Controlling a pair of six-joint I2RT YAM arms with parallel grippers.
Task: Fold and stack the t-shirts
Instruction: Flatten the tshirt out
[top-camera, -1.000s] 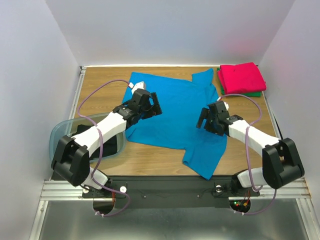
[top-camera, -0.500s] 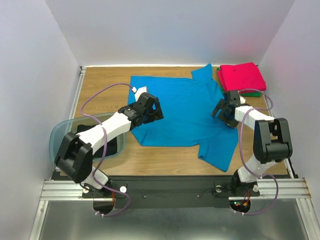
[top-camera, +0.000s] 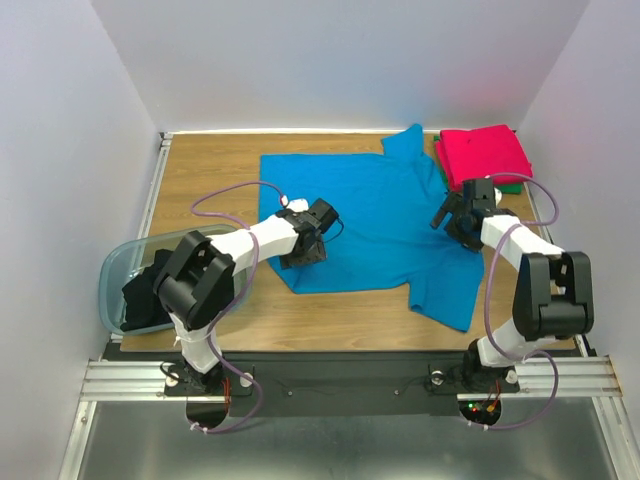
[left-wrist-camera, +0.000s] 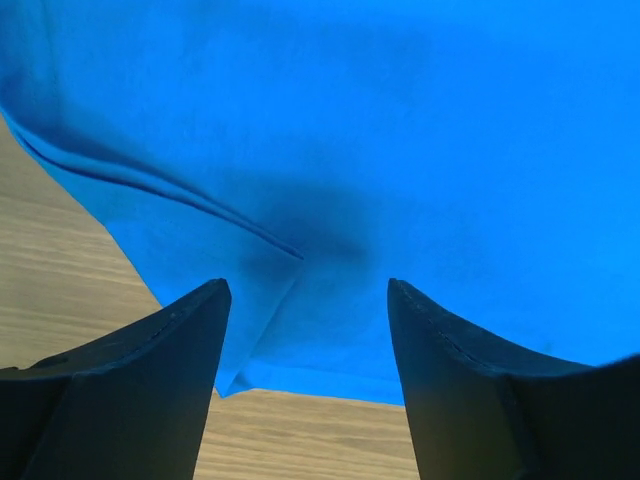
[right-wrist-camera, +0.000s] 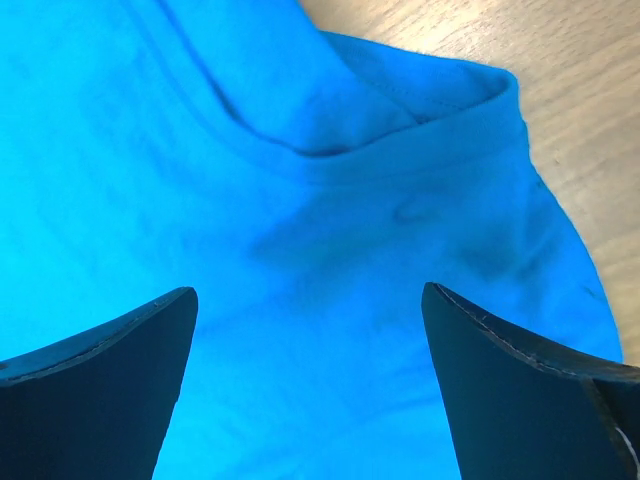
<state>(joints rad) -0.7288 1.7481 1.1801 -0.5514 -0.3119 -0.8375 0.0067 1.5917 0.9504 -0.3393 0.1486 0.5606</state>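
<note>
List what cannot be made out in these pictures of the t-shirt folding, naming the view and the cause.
1. Green t-shirt: top view, only an edge shows under the red-pink t-shirt.
2. Black t-shirt: top view, partly hidden by the left arm and the bin wall.
3. Blue t-shirt: both wrist views cut it off at the frame edges.

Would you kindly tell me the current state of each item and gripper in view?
Bright blue cloth t-shirt: spread out, unfolded.
Red-pink cloth t-shirt: folded, top of stack.
Green cloth t-shirt: folded, beneath it.
Black cloth t-shirt: crumpled in translucent plastic bin.
Left gripper: open.
Right gripper: open.
</note>
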